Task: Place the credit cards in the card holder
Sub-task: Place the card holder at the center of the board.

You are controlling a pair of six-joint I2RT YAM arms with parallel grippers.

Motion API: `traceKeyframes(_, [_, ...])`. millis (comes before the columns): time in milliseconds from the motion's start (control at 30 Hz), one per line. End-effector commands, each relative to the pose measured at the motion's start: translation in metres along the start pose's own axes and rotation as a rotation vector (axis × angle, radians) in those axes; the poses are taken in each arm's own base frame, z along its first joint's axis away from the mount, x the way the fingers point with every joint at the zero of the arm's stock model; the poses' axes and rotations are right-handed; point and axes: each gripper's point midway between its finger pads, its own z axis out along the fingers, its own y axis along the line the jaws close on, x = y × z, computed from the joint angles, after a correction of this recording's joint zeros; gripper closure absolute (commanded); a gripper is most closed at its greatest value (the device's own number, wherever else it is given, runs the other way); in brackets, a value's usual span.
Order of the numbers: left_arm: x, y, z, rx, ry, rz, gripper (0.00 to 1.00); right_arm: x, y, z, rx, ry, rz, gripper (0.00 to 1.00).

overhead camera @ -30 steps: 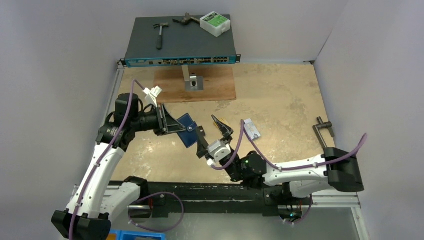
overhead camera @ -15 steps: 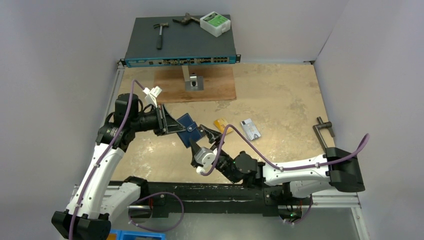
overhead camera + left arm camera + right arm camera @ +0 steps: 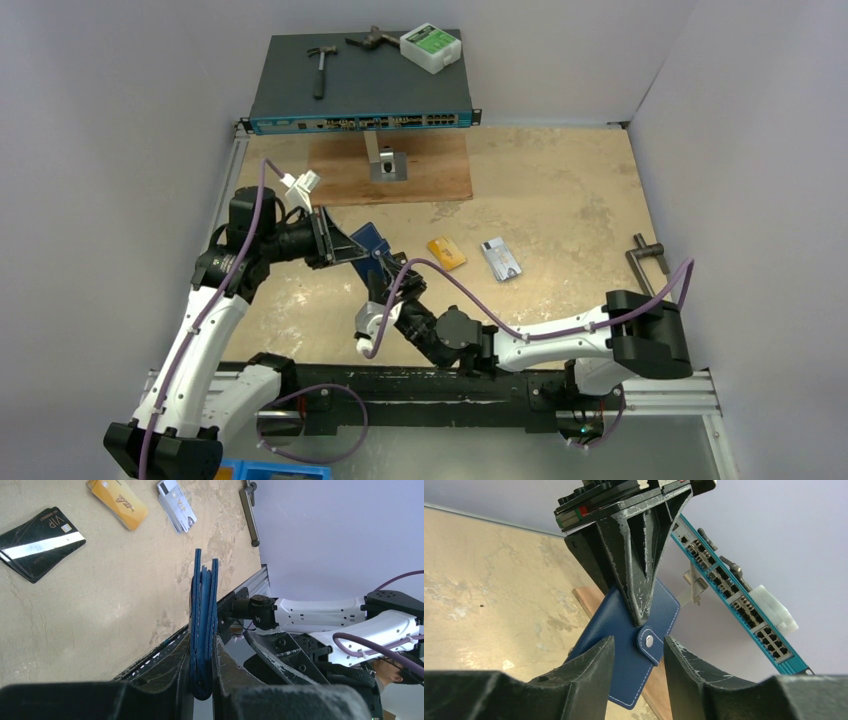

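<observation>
Guessing the risk here is the right hand (image 3: 639,645), jaws partly open and empty either side of the snap tab (image 3: 647,644), tugging the card holder (image 3: 609,625) crooked out of the left hand (image 3: 202,650) that's pinching it up off the worktop (image 3: 100,605).

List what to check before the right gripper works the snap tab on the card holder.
1. Left gripper clamping the card holder: ok, held edge-up off the table.
2. Holder open for cards: not ok, snap tab fastened.
3. Right gripper lined up on the tab: ok, tab sits between its open fingers.
4. Right gripper empty: ok.
5. Fingers touching the tab: cannot tell.
6. Cards free to pick: ok, black card, orange cards and silver card lie flat, apart.
</observation>
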Motion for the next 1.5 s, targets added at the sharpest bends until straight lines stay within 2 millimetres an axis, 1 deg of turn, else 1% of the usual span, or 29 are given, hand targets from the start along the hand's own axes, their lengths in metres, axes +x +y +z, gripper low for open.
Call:
traceKeyframes(0, [0.001,-0.03,-0.01,0.103,0.012,0.034,1.0,-0.003,-0.016,0.008,0.095,0.016,-0.039,0.6])
traceKeyframes(100, [0.001,-0.031,-0.01,0.106,0.014,0.033,1.0,0.005,-0.019,0.01,0.111,0.044,-0.047,0.61])
traceKeyframes(167, [0.001,-0.032,-0.011,0.107,0.013,0.034,1.0,0.011,-0.026,0.011,0.137,0.063,-0.037,0.62])
traceKeyframes(367, [0.002,-0.031,-0.01,0.11,0.017,0.03,1.0,0.017,-0.043,0.017,0.181,0.085,0.009,0.65])
traceKeyframes(433, [0.001,-0.031,-0.01,0.111,0.018,0.029,1.0,0.017,-0.042,0.017,0.17,0.08,0.023,0.67])
traceKeyframes(500, [0.001,-0.031,-0.01,0.111,0.018,0.028,1.0,0.022,-0.035,0.017,0.146,0.101,0.036,0.68])
traceKeyframes(600, [0.001,-0.032,-0.01,0.114,0.019,0.028,1.0,0.027,-0.031,0.017,0.149,0.113,0.037,0.75])
traceKeyframes(700, [0.002,-0.031,-0.009,0.116,0.021,0.027,1.0,0.027,-0.028,0.017,0.143,0.108,0.038,0.81])
traceKeyframes(900, [0.002,-0.033,-0.009,0.122,0.025,0.022,1.0,0.028,-0.024,0.017,0.129,0.103,0.033,1.0])
traceKeyframes(1000, [0.002,-0.033,-0.01,0.126,0.026,0.023,1.0,0.028,-0.021,0.019,0.127,0.105,0.032,1.0])
traceKeyframes(1100, [0.004,-0.033,-0.01,0.128,0.028,0.022,1.0,0.029,-0.023,0.021,0.143,0.11,0.034,1.0])
traceKeyframes(1200, [0.005,-0.031,-0.009,0.127,0.028,0.017,1.0,0.028,-0.032,0.021,0.2,0.11,0.019,1.0])
traceKeyframes(1267, [0.007,-0.029,-0.008,0.125,0.03,0.008,1.0,0.032,-0.035,0.02,0.237,0.119,-0.018,1.0])
traceKeyframes(1367, [0.008,-0.025,-0.006,0.12,0.034,-0.007,1.0,0.031,-0.045,0.018,0.32,0.096,-0.066,1.0])
traceKeyframes(1467, [0.008,-0.024,-0.006,0.119,0.033,-0.009,1.0,0.032,-0.046,0.018,0.351,0.083,-0.072,1.0])
